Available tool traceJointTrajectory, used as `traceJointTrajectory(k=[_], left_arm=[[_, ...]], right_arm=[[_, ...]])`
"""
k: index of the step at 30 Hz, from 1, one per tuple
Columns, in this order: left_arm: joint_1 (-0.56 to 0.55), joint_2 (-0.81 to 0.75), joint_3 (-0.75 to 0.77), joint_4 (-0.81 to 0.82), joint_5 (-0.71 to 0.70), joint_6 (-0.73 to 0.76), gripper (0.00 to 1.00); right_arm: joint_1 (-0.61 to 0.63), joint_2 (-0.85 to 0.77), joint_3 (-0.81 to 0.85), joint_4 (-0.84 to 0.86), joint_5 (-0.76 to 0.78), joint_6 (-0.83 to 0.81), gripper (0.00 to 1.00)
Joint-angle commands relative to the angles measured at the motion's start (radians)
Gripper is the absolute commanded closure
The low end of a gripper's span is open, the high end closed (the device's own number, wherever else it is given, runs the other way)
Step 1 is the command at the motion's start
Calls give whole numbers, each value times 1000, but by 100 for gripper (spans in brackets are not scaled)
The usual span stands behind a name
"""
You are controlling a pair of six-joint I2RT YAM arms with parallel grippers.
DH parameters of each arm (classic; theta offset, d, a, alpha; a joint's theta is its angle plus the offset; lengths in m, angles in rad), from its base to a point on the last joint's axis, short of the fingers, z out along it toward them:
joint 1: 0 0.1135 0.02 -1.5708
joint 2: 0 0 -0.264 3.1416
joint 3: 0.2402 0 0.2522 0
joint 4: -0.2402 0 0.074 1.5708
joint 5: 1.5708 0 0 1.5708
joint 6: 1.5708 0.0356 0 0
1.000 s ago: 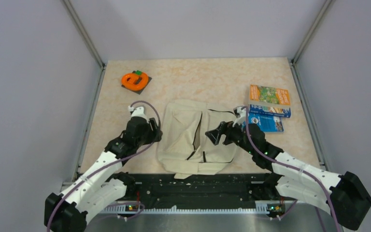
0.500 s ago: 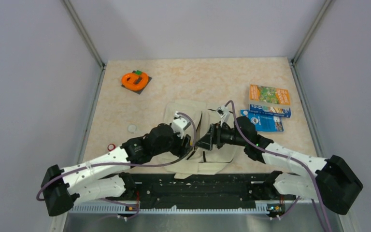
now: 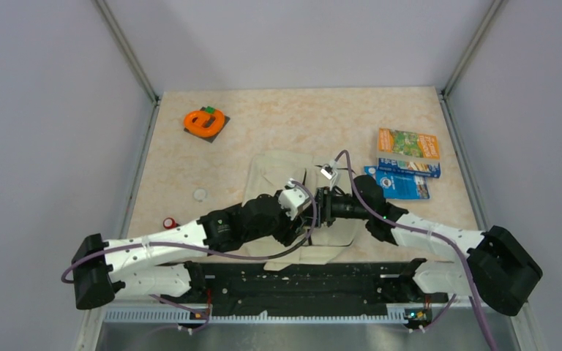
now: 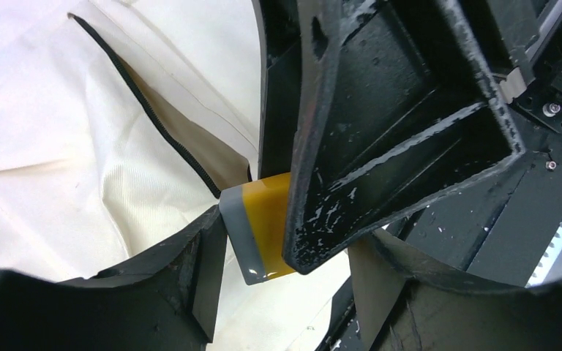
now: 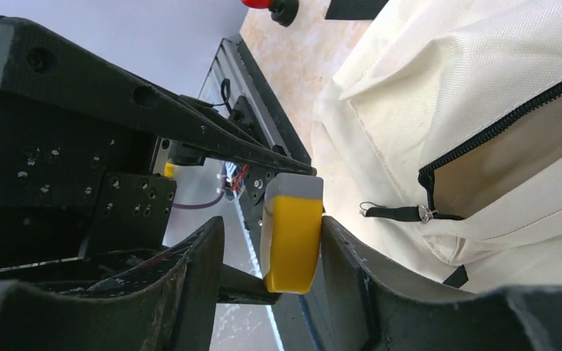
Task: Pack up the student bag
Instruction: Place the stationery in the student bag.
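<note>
We begin with the marbled table (image 3: 300, 121). In the middle of its near half the student bag (image 3: 274, 172) lies flat, cream cloth with a black zipper (image 5: 497, 121) gaping open on one pocket. Both arms reach in across it, and the left gripper (image 4: 289, 245) and right gripper (image 5: 272, 219) meet tip to tip over the bag's middle (so the bag lies directly under the tools, not beside them). To the right of the bag, apart from it, an orange booklet (image 3: 408, 143) and a blue booklet (image 3: 402, 184) lie close together. At the far left an orange ring (image 3: 205, 122) sits on a dark square. Between the tools hangs a small yellow block (image 5: 293, 234) with a grey end. The left gripper is partly closed and holds it, one finger pressed on the grey end. The right gripper stands half open around the same block, one finger (image 5: 358, 292) touching its yellow side and the other off it with a gap. Left of the bag lie a white disc (image 3: 200, 194) and a red piece (image 3: 169, 222).
</note>
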Motion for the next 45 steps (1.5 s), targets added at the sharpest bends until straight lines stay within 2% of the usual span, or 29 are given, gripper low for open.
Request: traceJointTrajectory(k=[1, 3, 5, 7, 8, 10, 14, 16, 19, 21, 23, 28, 34, 43, 45], left_arm=[[-8, -16, 24, 103, -39, 20, 62], [-10, -26, 15, 128, -41, 14, 63], [-11, -39, 6, 145, -40, 12, 63], [-11, -38, 6, 143, -50, 11, 61], [-11, -34, 9, 135, -60, 5, 59], [-10, -26, 14, 112, -98, -15, 46], [-10, -24, 6, 69, -260, -111, 28], [-8, -27, -12, 60, -345, -148, 15], [28, -19, -24, 9, -403, -220, 10], [73, -9, -21, -42, -428, -319, 9], [128, -13, -32, -59, -390, -372, 9], [242, -65, -117, 7, -288, -438, 12], [280, -105, -172, 69, -220, -441, 23], [304, -41, -197, 129, -139, -427, 26], [307, -30, -202, 144, -138, -425, 29]], right_arm=[[0, 21, 20, 80, -46, 23, 51], [0, 35, 28, 82, -53, 17, 56], [0, 44, 31, 91, -60, 17, 65], [0, 47, 27, 110, -55, 25, 82], [-1, 43, 22, 117, -37, 28, 90], [-3, 17, 3, 116, 29, 37, 100], [-33, -73, -51, 67, 211, 36, 100], [-38, -124, -68, 8, 321, 14, 100], [-38, -155, -82, -60, 446, 0, 100], [-38, -157, -88, -51, 489, 9, 100], [-37, -139, -76, -44, 508, 17, 100], [-37, -49, -32, -64, 562, 16, 100], [-36, 35, -42, 12, 588, 45, 100], [-28, 219, 18, 100, 509, 51, 100], [-23, 247, 26, 136, 490, 56, 100]])
